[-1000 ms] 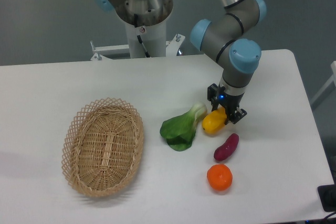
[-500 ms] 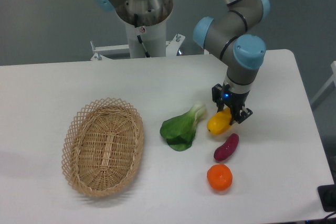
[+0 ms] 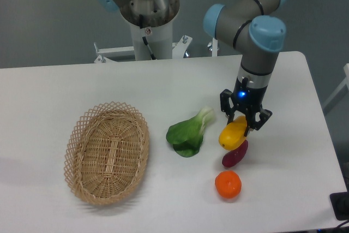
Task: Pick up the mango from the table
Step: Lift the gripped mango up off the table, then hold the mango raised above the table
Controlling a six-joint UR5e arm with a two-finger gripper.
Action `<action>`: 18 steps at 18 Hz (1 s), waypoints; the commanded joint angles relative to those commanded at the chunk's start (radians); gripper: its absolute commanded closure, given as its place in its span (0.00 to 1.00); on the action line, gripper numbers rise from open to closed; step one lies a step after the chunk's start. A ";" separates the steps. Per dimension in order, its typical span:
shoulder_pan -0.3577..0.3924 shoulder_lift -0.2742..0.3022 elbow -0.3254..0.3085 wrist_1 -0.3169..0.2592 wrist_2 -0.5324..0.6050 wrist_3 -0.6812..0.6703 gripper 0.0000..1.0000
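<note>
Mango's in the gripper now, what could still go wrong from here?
1. The gripper holds the mango only at its upper end; most of the glossy fruit hangs below the fingers, so it may slip or swing out.
2. The mango hangs right above the purple sweet potato. A drop would likely knock it, maybe into the orange.
</note>
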 joint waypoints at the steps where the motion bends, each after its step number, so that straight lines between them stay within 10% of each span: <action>1: -0.005 0.015 0.009 0.000 -0.014 -0.029 0.57; 18: -0.032 0.054 0.038 -0.015 -0.016 -0.115 0.57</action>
